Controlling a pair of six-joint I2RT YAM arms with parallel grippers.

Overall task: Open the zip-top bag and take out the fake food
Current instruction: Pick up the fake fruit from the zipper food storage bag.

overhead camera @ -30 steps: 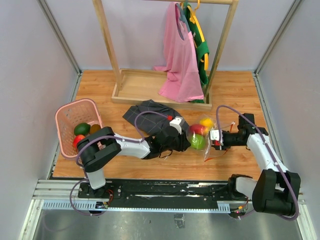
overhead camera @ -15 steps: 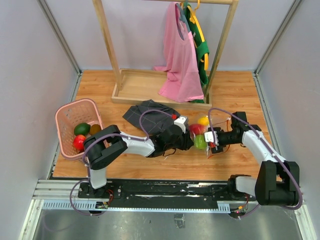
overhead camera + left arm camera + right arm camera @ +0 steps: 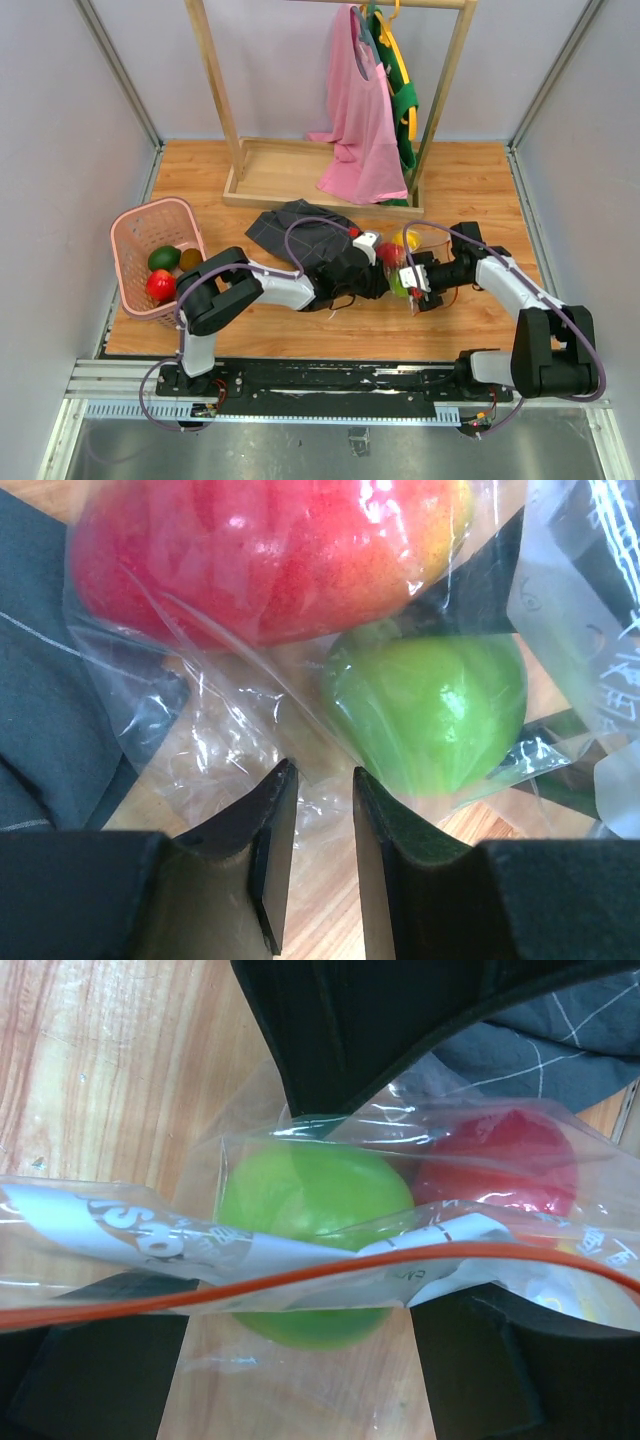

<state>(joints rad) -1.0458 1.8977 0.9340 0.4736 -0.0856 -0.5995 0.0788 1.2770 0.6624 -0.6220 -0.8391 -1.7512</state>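
- Left gripper (image 3: 315, 855) is slightly open at the zip-top bag (image 3: 240, 750); right gripper (image 3: 300, 1360) is spread wide around its orange-red zip strip.
- Bag is lain on the table (image 3: 470, 180) beside the grey checked cloth (image 3: 295, 232).
- Lime green fruit (image 3: 310, 1225) and red fruit (image 3: 500, 1160) are seen inside.

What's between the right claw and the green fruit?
The zip-top bag: its plastic and orange zip strip cross in front of the lime green fruit. The right claw stands open around them.
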